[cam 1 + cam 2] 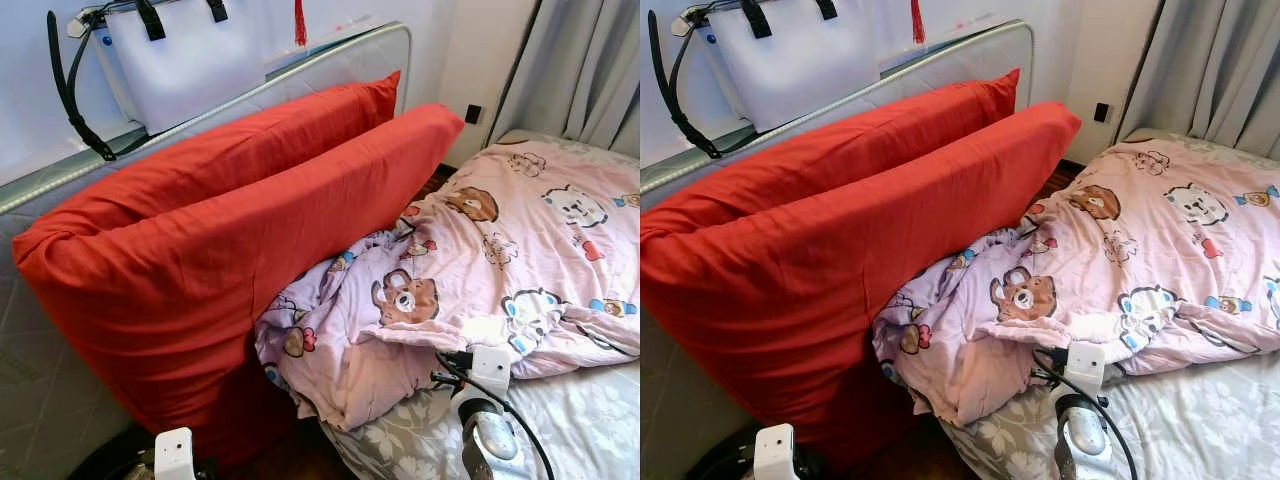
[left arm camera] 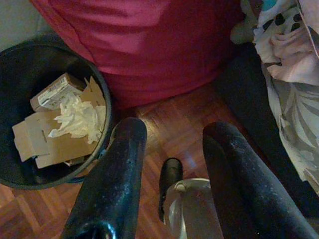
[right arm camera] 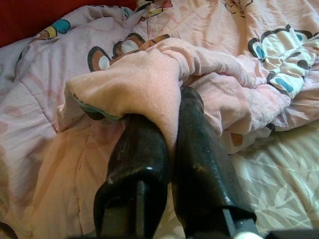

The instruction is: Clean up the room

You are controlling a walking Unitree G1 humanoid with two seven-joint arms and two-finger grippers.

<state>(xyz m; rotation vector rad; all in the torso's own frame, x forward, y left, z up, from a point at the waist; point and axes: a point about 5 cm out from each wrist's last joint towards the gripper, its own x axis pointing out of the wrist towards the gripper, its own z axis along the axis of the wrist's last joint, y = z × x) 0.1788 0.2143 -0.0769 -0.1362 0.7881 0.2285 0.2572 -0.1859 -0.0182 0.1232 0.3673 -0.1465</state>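
The right end effector (image 3: 167, 114) is clenched on a fold of the pink blanket (image 1: 520, 240) on the bed (image 1: 590, 420), beside a large folded red cushion (image 1: 230, 230).

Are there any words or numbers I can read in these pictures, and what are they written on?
None can be read.
Small box in the black bin: its label is too blurred.
White bag above the folded red cushion: no lettering.
Pink quilt pinched by the right gripper: cartoon bears, no words.
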